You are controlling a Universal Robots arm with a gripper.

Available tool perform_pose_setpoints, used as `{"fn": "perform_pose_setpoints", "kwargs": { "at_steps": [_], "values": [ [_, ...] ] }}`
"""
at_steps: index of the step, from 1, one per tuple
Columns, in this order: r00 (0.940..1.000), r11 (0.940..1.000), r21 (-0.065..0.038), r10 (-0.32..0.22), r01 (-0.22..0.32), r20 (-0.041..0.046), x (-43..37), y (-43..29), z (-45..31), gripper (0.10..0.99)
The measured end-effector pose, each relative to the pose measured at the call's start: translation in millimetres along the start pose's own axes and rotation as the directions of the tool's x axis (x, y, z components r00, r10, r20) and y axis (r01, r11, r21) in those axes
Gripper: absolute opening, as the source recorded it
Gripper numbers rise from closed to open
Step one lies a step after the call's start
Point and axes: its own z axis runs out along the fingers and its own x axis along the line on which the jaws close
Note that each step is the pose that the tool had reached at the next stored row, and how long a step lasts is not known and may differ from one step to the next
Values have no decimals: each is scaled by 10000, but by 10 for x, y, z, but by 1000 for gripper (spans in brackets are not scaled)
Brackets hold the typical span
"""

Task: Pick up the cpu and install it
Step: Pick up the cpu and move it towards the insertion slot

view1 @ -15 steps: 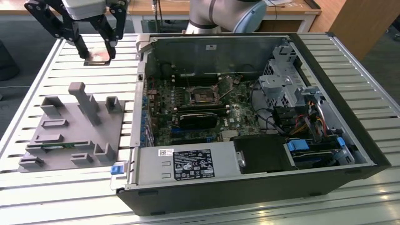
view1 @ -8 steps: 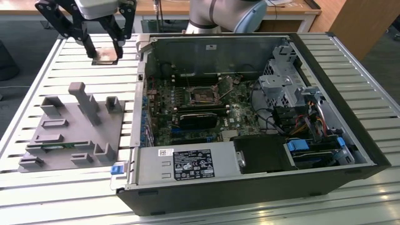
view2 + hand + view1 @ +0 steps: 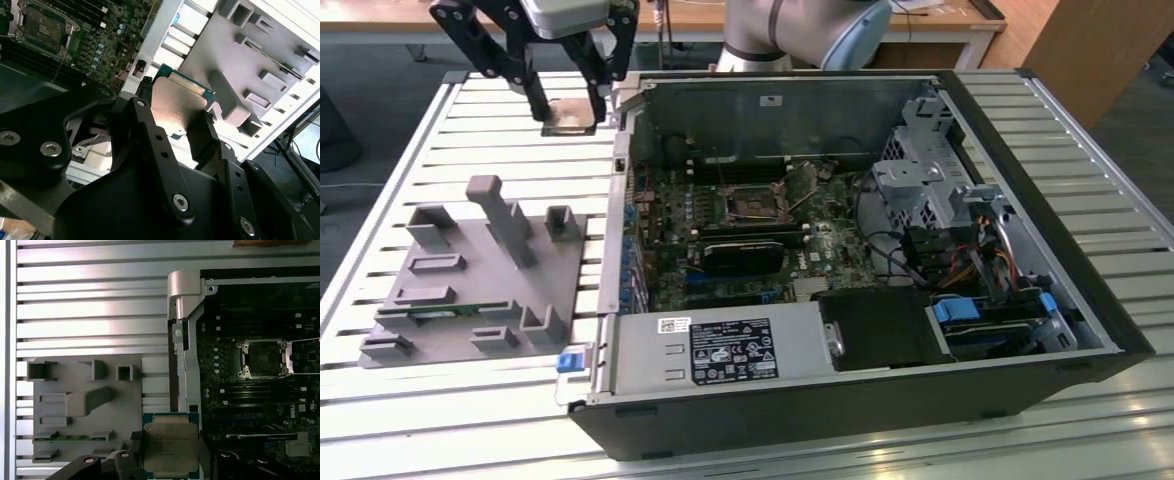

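The cpu [image 3: 570, 117] is a thin square chip with a shiny metal top. It hangs level above the slatted table, off the open case's back corner on the exterior view's left. My gripper [image 3: 570, 106] is shut on the cpu, one black finger on each of two opposite edges. Both wrist views show the cpu [image 3: 170, 445] [image 3: 177, 100] clamped between the fingers [image 3: 131, 460] [image 3: 202, 132]. The motherboard socket [image 3: 754, 203] [image 3: 263, 358] [image 3: 42, 25] stands open inside the case, away from the chip.
The open computer case [image 3: 1067, 270] lies on its side, with drive cages and cables at the exterior view's right. A grey fixture block [image 3: 474, 270] [image 3: 80, 405] with upright posts sits beside it and holds a green memory stick [image 3: 70, 437]. The case wall [image 3: 177, 340] stands between chip and socket.
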Motion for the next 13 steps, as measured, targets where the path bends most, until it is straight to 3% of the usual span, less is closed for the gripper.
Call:
{"fn": "perform_pose_setpoints", "kwargs": {
  "at_steps": [13],
  "values": [
    [10000,10000,0,0,0,-1,-269,91,8,529]
  ]
}}
